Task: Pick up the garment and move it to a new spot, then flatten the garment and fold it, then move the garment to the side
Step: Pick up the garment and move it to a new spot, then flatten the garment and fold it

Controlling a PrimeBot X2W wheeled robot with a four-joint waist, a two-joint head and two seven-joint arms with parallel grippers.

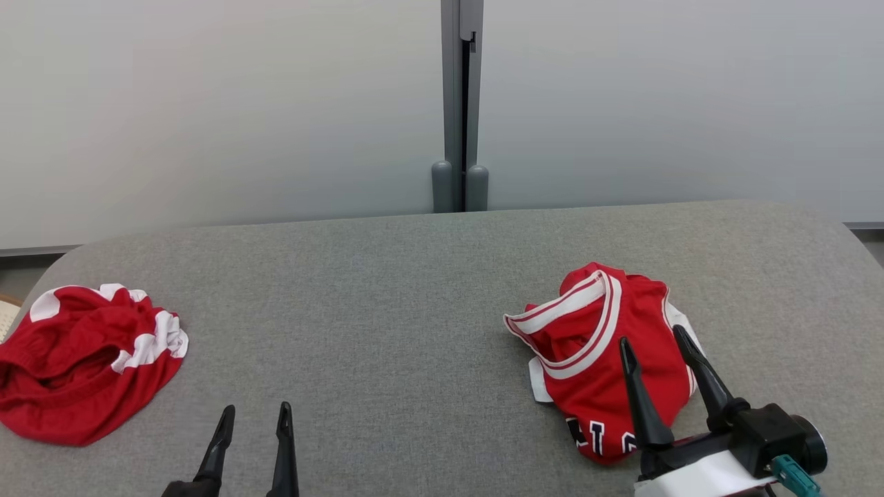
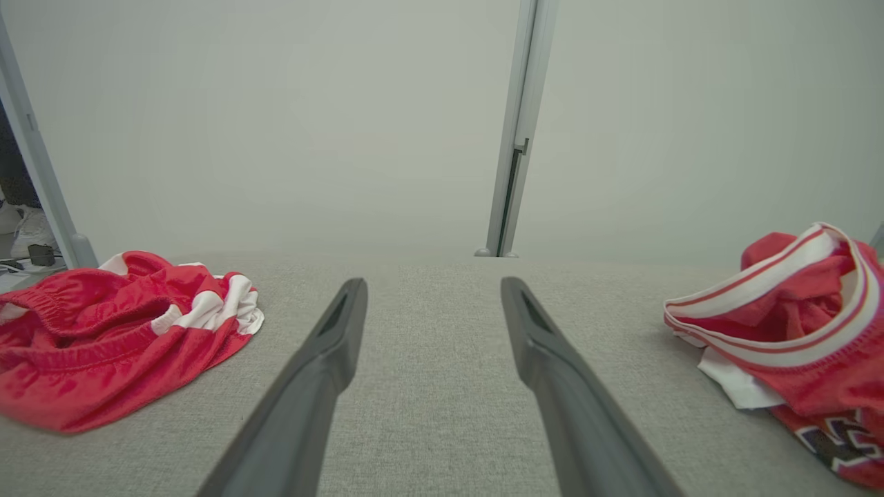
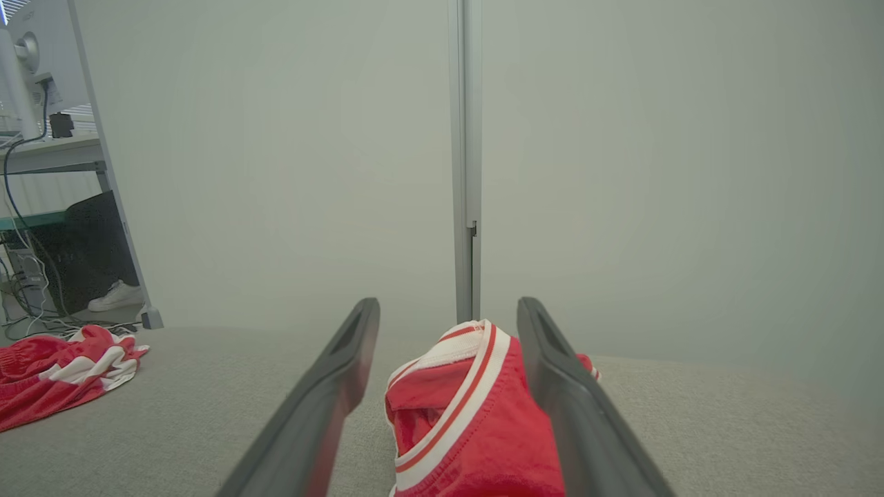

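Note:
A crumpled red garment, a jersey with white-and-red trim and dark lettering, lies at the right of the grey table. My right gripper is open and hangs just over its near part, not touching it. In the right wrist view the jersey sits between and beyond that gripper's spread fingers. My left gripper is open near the table's front edge with nothing in it. In the left wrist view its fingers point at bare cloth, with the jersey off to the right.
A second red garment with white patches, like shorts, lies bunched at the table's left end. A grey post splits the pale wall behind. Past the left edge are a desk, cables and a white shoe.

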